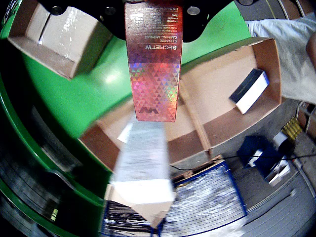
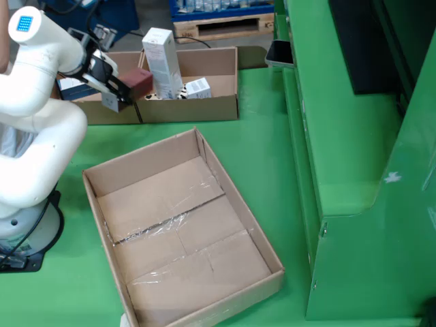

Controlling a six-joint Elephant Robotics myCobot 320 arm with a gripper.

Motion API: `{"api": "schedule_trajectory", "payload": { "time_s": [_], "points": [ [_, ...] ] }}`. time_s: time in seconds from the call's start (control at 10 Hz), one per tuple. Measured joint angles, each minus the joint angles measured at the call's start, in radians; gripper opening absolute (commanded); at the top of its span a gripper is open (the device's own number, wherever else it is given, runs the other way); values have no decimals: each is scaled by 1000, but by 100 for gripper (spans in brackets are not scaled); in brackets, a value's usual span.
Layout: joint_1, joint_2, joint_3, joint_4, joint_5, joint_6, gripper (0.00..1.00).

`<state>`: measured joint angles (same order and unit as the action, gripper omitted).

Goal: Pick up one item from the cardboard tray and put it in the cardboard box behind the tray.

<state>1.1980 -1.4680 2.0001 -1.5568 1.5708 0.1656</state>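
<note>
Gripper (image 2: 121,92) clamped on the red holographic carton (image 1: 154,61) — held clear above the cardboard tray (image 2: 204,109). Tall white box (image 2: 162,63) stands in the tray at the carton's 3 o'clock in the fixed view. Open cardboard box (image 2: 146,160) lies at 6 o'clock — bare inside.

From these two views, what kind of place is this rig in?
Likely a warehouse or factory floor: green metal workbench, a pallet on bare concrete, and a cardboard tray of boxed goods.
</note>
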Motion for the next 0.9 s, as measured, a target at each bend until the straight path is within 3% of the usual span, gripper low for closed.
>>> {"api": "schedule_trajectory", "payload": {
  "time_s": [0.9],
  "points": [
    [267, -40, 28, -23, -11, -11, 0]
  ]
}}
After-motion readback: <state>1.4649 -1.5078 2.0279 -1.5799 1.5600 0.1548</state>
